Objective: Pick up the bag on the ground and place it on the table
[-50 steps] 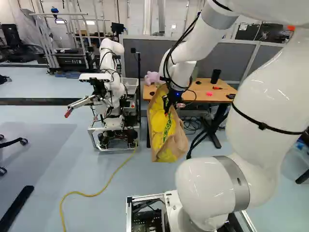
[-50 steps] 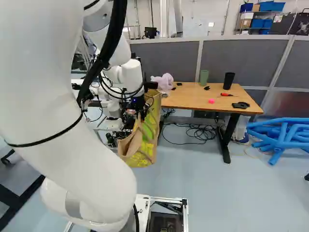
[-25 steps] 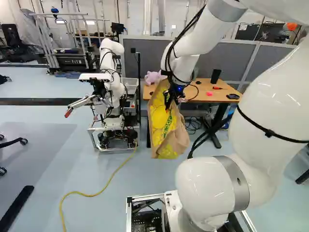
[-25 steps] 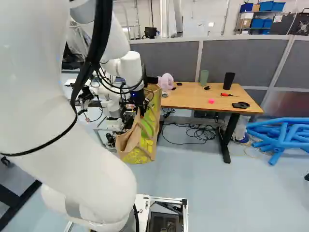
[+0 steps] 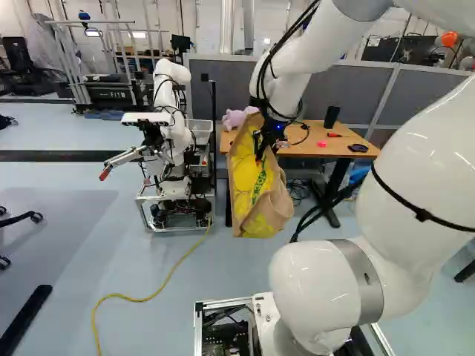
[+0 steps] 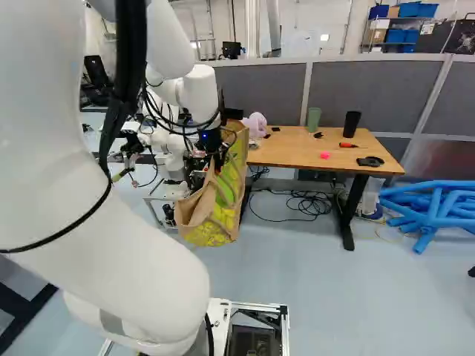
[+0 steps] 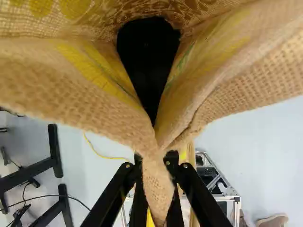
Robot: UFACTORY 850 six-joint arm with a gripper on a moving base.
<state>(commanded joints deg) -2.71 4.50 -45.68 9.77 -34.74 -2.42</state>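
Right base view: table (image 6: 286, 154) before grey partitions (image 6: 382, 96).

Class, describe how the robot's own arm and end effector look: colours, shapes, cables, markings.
The glossy white arm has thick, rounded segments, a grey band at a lower joint and a thin black strap. Black cables run along it; a blue light glows near the black, two-fingered end effector.
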